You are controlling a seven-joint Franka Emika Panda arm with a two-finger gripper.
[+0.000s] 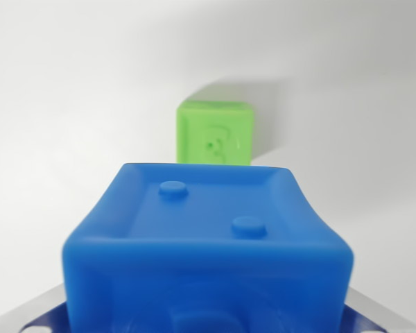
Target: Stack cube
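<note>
Blue cube [208, 243] near lens; green cube [215, 132] beyond, apart.

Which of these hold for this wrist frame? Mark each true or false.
1. The blue cube fills the foreground. True.
2. The green cube sits on top of the blue one. False: it lies beyond it on the white surface.
3. The blue cube's near face shows two raised studs. True.
4. The green cube is at the wrist view's far left edge. False: it is near the centre.
</note>
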